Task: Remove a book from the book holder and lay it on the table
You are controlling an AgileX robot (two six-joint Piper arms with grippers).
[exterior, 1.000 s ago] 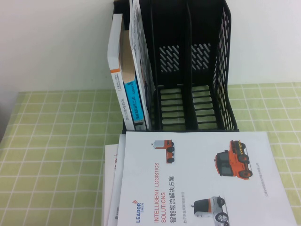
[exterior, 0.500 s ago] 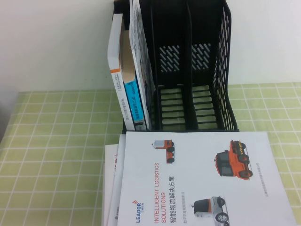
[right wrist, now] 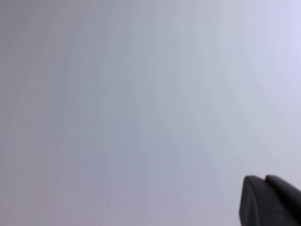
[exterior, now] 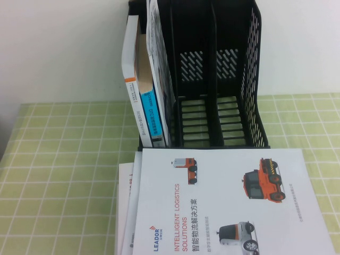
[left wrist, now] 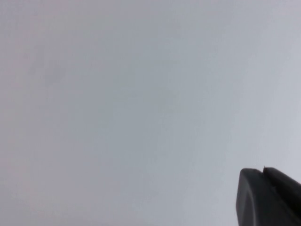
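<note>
The book holder (exterior: 215,79) is standing upright at the far side of the bench (exterior: 64,159), and the book (exterior: 158,69) is still sitting inside it. It is leaning in the leftmost occupied compartment, just beside a white-spined book (exterior: 133,79) and a blue-spined book (exterior: 150,119); only its thin pale edge is showing in the high view. The two compartments to the right are holding nothing. In front of the holder, the LEADOR brochure (exterior: 228,202) is lying flat on the bench on top of some other white sheets (exterior: 126,212).

Neither arm is appearing in the high view. The left gripper (left wrist: 268,197) is showing only as a dark tip in its wrist view, pointing at a plain pale surface; its two tips are lying close together, so its jaws are looking clenched on nothing. The right gripper (right wrist: 270,200) is looking the same in its own wrist view, and its jaws are clenched and are grasping nothing.

In my judgement the task is only at its beginning: nobody is touching the book, and reaching, grasping, lifting out and laying down are all left.
</note>
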